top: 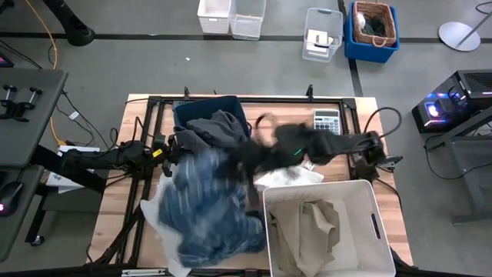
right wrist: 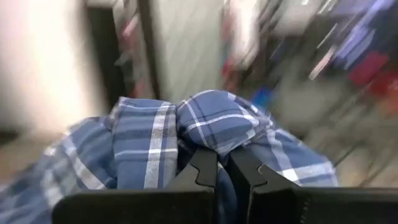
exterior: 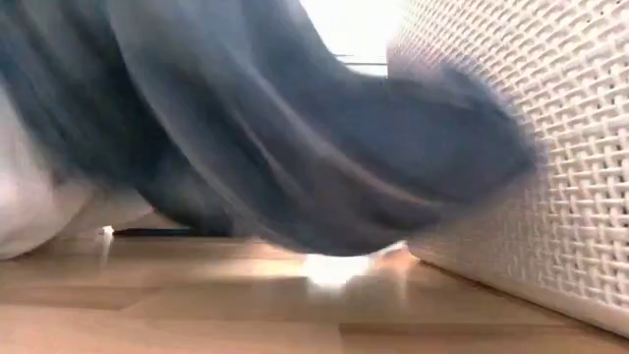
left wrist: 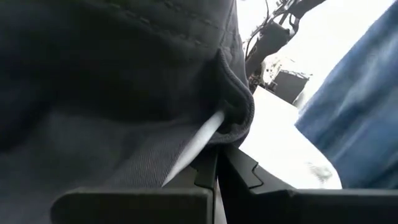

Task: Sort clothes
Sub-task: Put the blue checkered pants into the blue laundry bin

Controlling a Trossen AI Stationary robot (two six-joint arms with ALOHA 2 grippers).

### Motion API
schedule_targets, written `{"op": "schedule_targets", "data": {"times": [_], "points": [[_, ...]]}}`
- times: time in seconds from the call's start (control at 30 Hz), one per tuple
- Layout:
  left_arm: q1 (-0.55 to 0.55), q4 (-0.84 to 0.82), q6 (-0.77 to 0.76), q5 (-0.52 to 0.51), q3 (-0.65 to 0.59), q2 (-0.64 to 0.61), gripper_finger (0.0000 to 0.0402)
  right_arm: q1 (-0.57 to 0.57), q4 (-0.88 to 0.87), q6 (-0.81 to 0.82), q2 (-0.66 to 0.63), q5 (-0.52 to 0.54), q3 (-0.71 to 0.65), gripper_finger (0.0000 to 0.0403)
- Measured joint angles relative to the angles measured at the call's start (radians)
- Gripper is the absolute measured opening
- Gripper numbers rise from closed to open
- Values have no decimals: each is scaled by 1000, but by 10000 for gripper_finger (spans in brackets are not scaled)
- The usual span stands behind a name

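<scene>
I see the blue-white plaid shirt hanging over the table's middle, beside the white bin, bunched between my right gripper's closed fingers. My left gripper looks clamped on the dark grey piece draped at the blue bin, though cloth hides much.

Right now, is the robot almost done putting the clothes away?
Partly. A beige piece already lies in the white bin, and a dark grey piece hangs over the dark blue bin, gripped by the left gripper. The right gripper is shut on the plaid shirt, carrying it. White clothes on the table are left.
</scene>
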Motion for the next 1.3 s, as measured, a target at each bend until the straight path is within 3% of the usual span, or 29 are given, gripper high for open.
{"op": "schedule_targets", "data": {"times": [0.07,0.17,0.4,0.73,1.1,1.3], "points": [[0,1,0,0,0,0,1,-35,165,-95,-22,73,0,1],[0,1,0,0,0,0,1,-110,425,-164,-29,91,2,1],[0,1,0,0,0,0,1,-339,823,-45,0,36,0,1],[0,2,0,0,0,0,1,-583,1081,176,13,80,0,1],[0,1,0,0,0,0,1,-635,1321,177,12,225,1,1],[0,2,0,0,0,0,1,-636,1292,260,57,200,3,1]]}}
